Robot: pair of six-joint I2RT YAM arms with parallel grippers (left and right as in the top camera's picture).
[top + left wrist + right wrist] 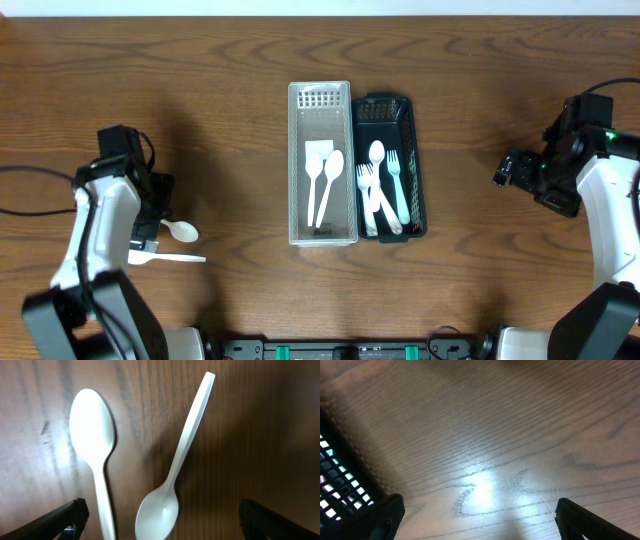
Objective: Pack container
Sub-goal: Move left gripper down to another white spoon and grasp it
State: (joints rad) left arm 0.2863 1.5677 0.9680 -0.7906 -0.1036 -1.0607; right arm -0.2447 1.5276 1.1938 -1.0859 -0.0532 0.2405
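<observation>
Since left tool (161, 515) gapes wide above two spoons (92, 425), center on one handle before closing; right tool (480, 515) also wide.

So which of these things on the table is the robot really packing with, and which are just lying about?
Belongs to the job:
loose spoon and second loose spoon, lying on the table below the open left gripper
white tray and black basket, both partly filled

Just there:
right gripper, open over bare wood, holding nothing
</observation>
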